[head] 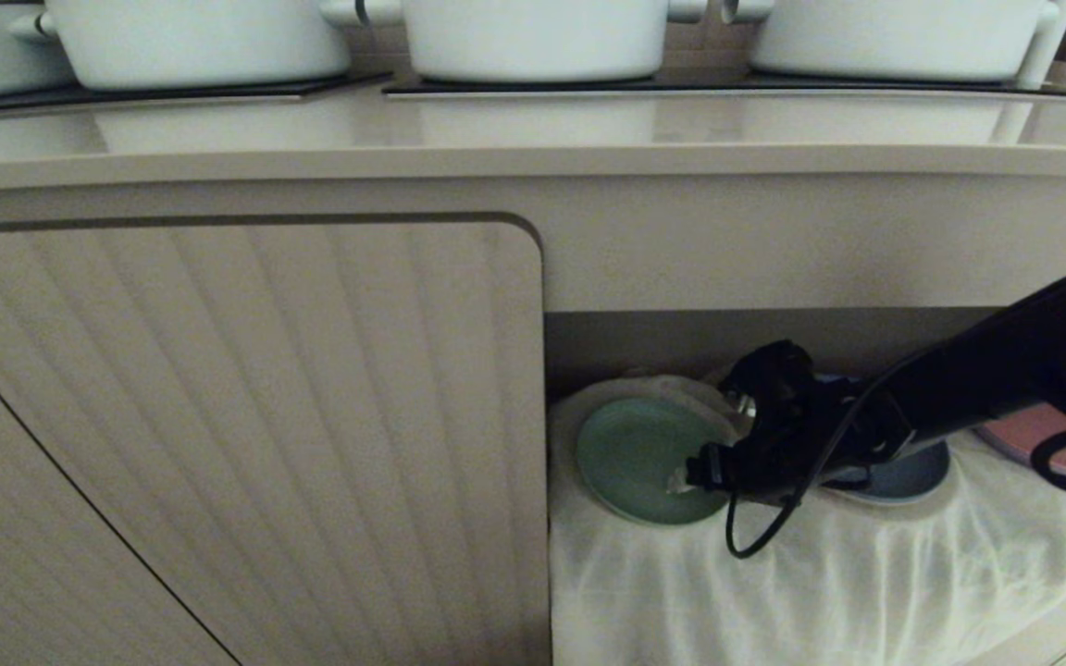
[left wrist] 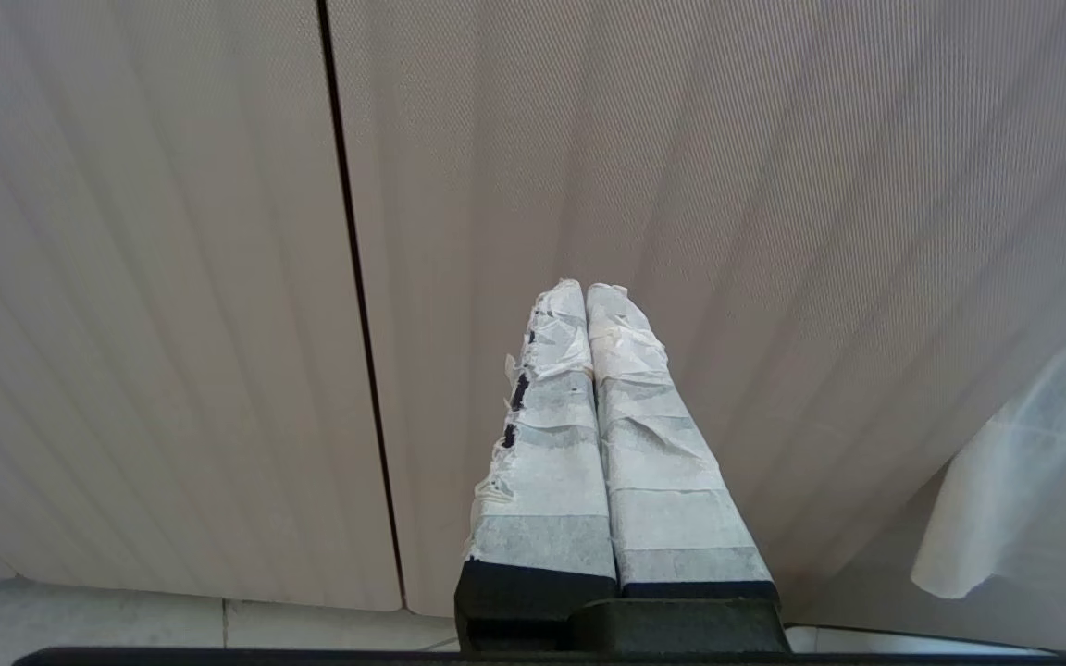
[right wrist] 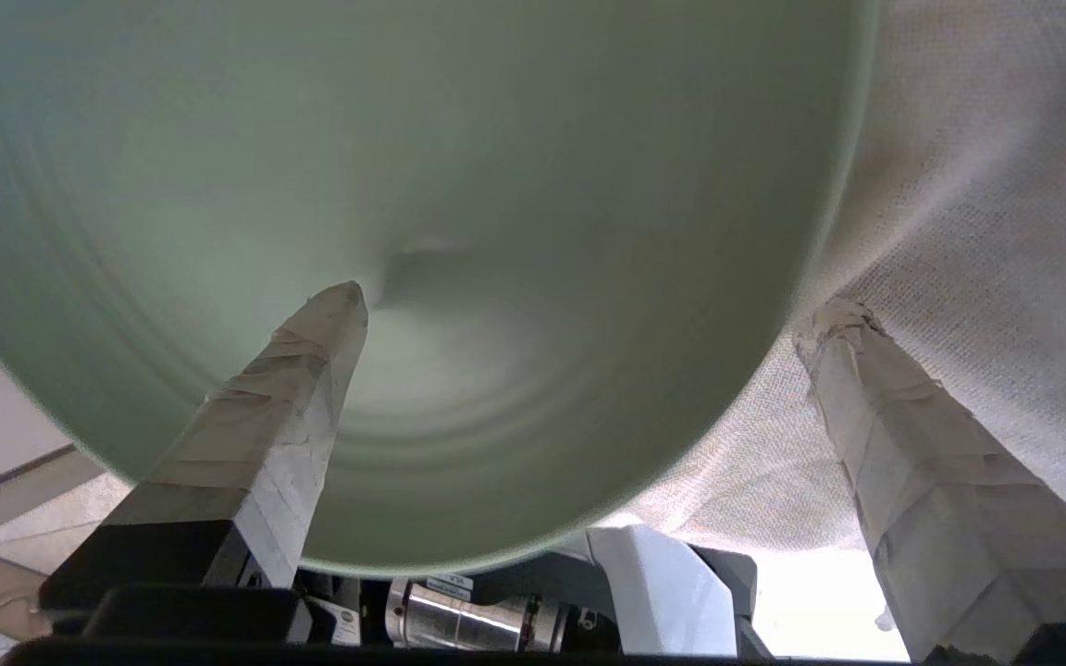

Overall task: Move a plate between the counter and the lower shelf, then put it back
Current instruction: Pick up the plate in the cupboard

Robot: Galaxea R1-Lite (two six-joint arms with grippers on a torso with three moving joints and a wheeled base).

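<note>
The right pincer (head: 692, 478) reaches into the lower shelf (head: 774, 342) with its taped fingers (right wrist: 297, 388) spread wide apart and clamped on nothing. One finger lies over the face of the plate (head: 646, 460); the other rests beside the plate's rim, over the white cloth (head: 820, 573). The mint-green plate sits at the left end of the shelf, close to the edge of the cabinet door (head: 246, 435), lying on the cloth and not lifted.

Judging from this, the plate is down on the shelf and the open pincer is either letting it go or lining up to take it; the pictures alone cannot settle which. If the return to the table (head: 533, 129) is next, the fingers would need to straddle the rim, close on it, and draw the plate out toward the near side before raising it.

Room is tight. The shelf opening is low, with the table's thick front edge directly above it, so the plate would have to clear that overhang before going up. The door edge crowds the plate on the left. On the right, a dark blue plate (head: 903, 472) lies just beside the arm, and a pink plate (head: 1042, 435) beyond it. White pots (head: 533, 37) stand at the far side of the table, leaving its near strip free.

The left pincer (left wrist: 588, 305) hangs parked before the cabinet door, its fingers pressed together.
</note>
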